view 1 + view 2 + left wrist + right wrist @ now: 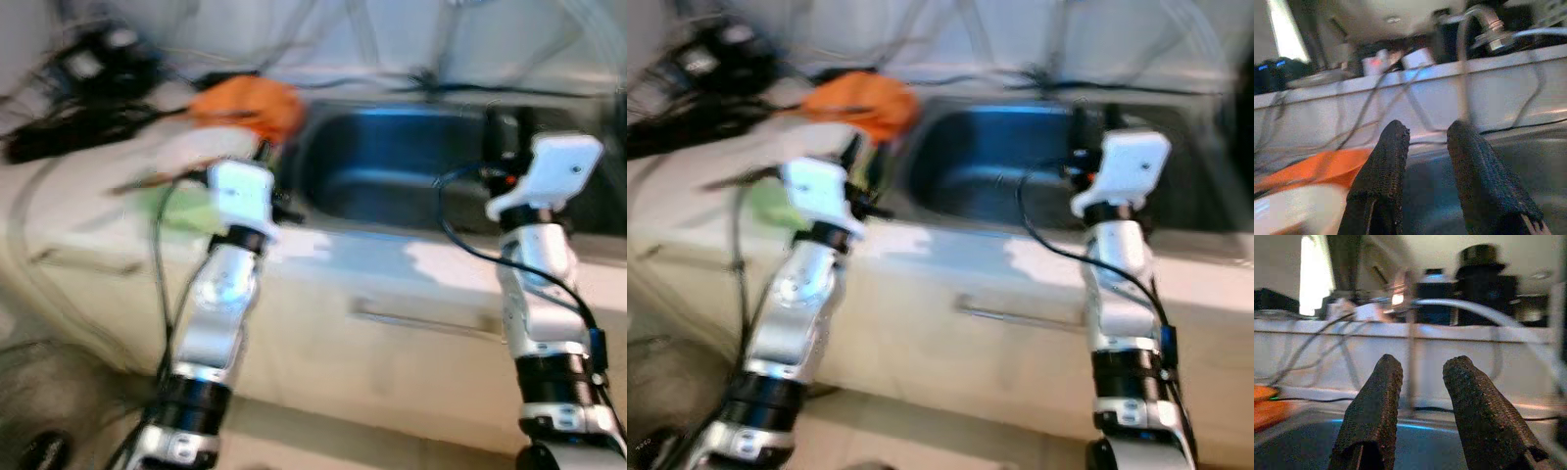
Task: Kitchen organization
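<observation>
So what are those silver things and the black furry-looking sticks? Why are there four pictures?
The silver things are a robot's two arms. The top two pictures come from cameras on its head, looking down at a kitchen counter with a sink. Beside the sink lie something orange and a white dish; the pictures are blurry. The bottom two come from cameras on its wrists. The black sticks are fingers: the left gripper near the orange thing, the right gripper over the sink. Both are open and hold nothing.
</observation>
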Tool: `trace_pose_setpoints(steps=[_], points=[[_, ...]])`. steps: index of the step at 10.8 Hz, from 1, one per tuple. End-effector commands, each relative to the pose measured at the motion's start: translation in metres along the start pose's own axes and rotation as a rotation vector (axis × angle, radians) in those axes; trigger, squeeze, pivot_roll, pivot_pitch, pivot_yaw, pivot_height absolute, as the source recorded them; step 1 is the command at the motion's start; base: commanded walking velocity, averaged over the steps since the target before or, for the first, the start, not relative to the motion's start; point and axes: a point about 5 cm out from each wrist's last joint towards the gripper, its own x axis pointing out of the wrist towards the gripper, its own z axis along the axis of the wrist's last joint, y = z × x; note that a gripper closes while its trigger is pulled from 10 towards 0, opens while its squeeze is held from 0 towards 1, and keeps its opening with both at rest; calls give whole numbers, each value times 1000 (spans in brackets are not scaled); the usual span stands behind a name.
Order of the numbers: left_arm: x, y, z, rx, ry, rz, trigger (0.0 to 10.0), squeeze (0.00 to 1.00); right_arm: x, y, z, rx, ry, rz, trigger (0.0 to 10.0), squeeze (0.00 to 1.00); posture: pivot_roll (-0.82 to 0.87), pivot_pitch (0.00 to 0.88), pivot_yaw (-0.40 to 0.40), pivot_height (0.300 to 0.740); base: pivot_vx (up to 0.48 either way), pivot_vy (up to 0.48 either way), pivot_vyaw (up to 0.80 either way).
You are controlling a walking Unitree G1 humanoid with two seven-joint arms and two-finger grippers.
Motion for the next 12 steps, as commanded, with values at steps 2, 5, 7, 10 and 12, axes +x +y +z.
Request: trace_pose_setpoints(steps=[2, 5, 7, 10, 12], points=[[-2, 9, -1, 17, 6, 28, 10000, 0, 1, 9, 4, 24, -2, 18, 10000, 0, 29, 0, 71, 740, 0, -426, 0], [-2, 8, -2, 9, 5, 27, 10000, 0, -2, 11, 4, 25, -3, 38, 10000, 0, 26, 0, 69, 740, 0, -423, 0], [-2, 8, -4, 4, 8, 30, 10000, 0, -3, 13, 3, 29, 6, 44, 10000, 0, 23, 0, 69, 740, 0, -201, 0], [-8, 12, -10, -4, 27, 61, 10000, 0, -6, 14, 0, 33, 18, 49, 10000, 0, 22, 0, 71, 740, 0, 0, 0], [-9, 13, -11, -4, 27, 70, 10000, 0, -7, 15, -2, 32, 29, 53, 10000, 0, 23, 0, 70, 740, -268, 0, 0]])
